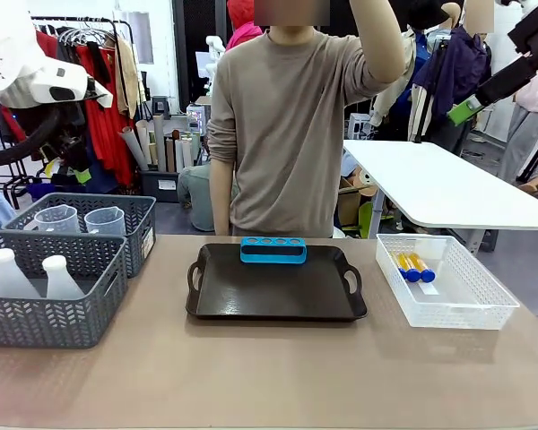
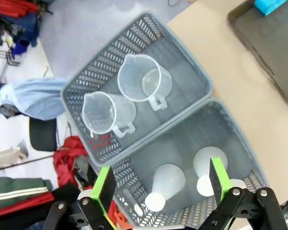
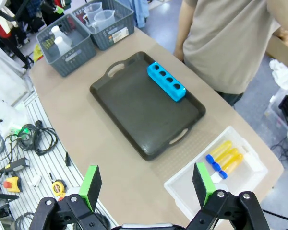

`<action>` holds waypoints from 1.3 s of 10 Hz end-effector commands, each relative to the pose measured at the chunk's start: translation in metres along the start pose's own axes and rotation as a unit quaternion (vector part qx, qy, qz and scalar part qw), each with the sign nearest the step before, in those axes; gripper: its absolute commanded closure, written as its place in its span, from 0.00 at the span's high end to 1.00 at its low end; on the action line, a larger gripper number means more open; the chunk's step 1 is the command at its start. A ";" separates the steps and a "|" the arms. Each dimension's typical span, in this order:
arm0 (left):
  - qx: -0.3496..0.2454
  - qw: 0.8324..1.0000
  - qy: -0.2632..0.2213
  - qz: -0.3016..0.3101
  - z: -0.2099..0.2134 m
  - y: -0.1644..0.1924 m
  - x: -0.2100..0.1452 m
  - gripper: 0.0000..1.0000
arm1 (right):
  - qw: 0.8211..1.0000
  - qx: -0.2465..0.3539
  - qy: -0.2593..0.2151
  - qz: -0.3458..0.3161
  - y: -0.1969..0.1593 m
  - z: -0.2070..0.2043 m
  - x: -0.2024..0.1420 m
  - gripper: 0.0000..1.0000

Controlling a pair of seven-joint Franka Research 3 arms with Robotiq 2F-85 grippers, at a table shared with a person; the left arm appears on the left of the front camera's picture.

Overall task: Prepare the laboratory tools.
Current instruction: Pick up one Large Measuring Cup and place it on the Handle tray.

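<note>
Both tools released, nothing picked up yet.

Your left tool hangs open over the two grey baskets: in its wrist view, two clear beakers stand in the upper basket and two white conical flasks stand in the lower one, right between the green pads. Your right tool is spread wide too, high above the counter. The yellow blue-capped tubes lie in the white mesh basket at the lower right of that view, beside the black tray, which carries a blue rack.
</note>
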State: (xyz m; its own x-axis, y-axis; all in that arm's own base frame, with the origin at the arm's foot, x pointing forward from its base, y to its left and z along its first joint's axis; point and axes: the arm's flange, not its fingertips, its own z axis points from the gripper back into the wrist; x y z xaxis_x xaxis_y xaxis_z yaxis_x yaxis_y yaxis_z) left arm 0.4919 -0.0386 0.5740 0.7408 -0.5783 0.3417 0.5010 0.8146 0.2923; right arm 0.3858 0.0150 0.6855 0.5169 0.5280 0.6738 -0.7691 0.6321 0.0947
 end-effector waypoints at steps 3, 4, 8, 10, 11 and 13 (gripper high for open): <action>0.026 0.982 0.126 0.142 -0.057 0.013 0.031 1.00 | 1.000 0.002 -0.004 -0.004 0.001 0.001 0.002 1.00; 0.027 0.979 0.131 0.151 -0.067 0.014 0.035 1.00 | 1.000 0.002 -0.004 -0.004 0.001 0.001 0.002 1.00; -0.004 0.972 0.132 0.196 -0.120 0.028 0.045 1.00 | 1.000 0.002 -0.004 -0.004 0.001 0.001 0.002 1.00; -0.027 0.968 0.134 0.211 -0.145 0.033 0.047 1.00 | 1.000 0.002 -0.004 -0.004 0.001 0.001 0.002 1.00; -0.040 0.968 0.135 0.210 -0.155 0.036 0.046 1.00 | 1.000 0.002 -0.004 -0.004 0.001 0.001 0.002 1.00; -0.037 0.966 0.137 0.215 -0.175 0.036 0.040 1.00 | 1.000 0.002 -0.004 -0.004 0.001 0.001 0.002 1.00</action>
State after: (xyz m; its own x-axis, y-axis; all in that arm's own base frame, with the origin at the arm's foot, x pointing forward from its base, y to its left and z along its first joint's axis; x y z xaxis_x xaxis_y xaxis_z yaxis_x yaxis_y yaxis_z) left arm 0.6132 -0.0318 0.4426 0.9780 -0.1461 0.1492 0.1299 0.9851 0.1129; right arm 0.3858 0.0150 0.6855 0.5170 0.5279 0.6738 -0.7689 0.6323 0.0946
